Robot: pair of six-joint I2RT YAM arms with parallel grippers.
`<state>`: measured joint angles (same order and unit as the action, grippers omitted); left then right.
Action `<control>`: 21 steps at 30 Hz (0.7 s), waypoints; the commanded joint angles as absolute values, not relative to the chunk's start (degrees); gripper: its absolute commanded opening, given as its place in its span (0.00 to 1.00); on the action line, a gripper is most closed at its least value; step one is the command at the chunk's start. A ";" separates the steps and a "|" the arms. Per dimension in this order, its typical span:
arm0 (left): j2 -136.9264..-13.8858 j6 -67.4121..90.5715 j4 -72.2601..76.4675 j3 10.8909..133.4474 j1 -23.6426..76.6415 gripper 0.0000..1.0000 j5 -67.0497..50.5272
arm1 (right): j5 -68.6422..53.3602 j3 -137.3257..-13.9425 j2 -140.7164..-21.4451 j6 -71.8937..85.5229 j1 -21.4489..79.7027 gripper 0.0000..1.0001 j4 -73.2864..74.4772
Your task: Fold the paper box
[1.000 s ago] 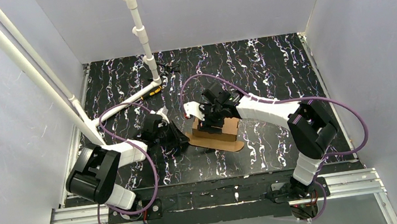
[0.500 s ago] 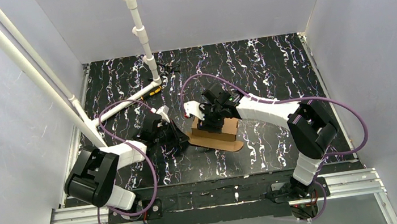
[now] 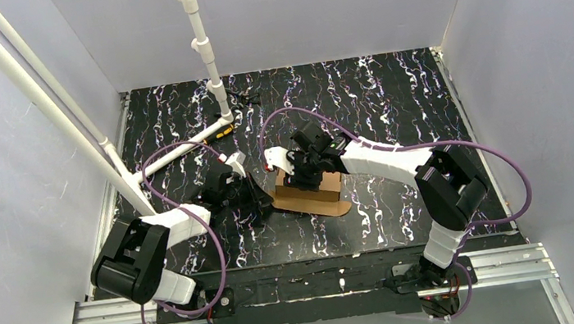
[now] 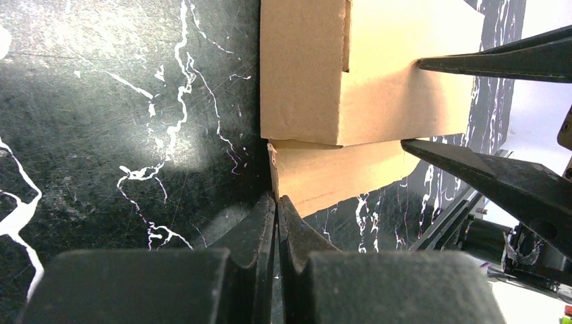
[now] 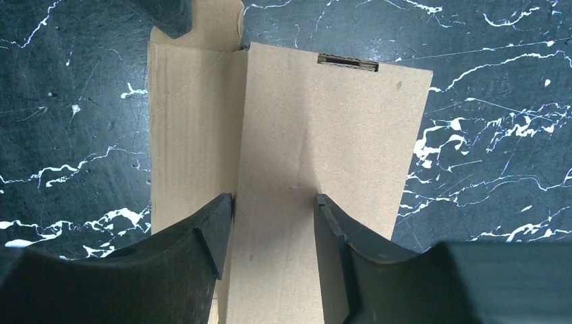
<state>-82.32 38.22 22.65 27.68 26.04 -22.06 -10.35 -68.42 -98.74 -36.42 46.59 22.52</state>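
The paper box sat near the middle of the black worktop, a bit closer to the near edge. It was partly folded, with a raised part on top and a flat flap lying under it on the worktop. The right claw was over the top of the box, its two fingers a little way apart and holding the near side of the raised part between them. The left claw was closed tight, its tips touching a corner of the flat flap. A white pipe stood near the far left corner.
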 commanded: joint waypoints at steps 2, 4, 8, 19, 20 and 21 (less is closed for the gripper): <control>-80.79 35.42 22.63 28.60 26.47 0.00 -25.59 | -8.79 -67.32 -100.09 -36.31 47.19 0.55 21.46; -81.30 34.74 22.51 28.88 26.54 0.00 -26.04 | -8.33 -67.30 -100.26 -36.07 47.27 0.55 21.33; -82.62 33.63 21.61 29.73 26.78 0.00 -27.32 | -7.42 -67.41 -100.74 -35.48 47.29 0.55 21.01; -83.31 36.74 20.56 30.91 26.98 0.14 -27.80 | -7.29 -67.59 -101.10 -34.94 47.55 0.55 21.18; -83.12 36.78 20.57 30.92 26.98 0.15 -27.85 | -7.36 -67.59 -101.15 -34.95 47.48 0.55 21.25; -82.88 36.94 20.57 30.89 26.98 0.15 -27.88 | -7.38 -67.59 -101.16 -34.98 47.54 0.55 21.27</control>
<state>-84.01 36.36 21.61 29.63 26.59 -26.06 -7.99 -68.03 -99.18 -36.12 47.37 21.43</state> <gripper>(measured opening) 0.142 0.550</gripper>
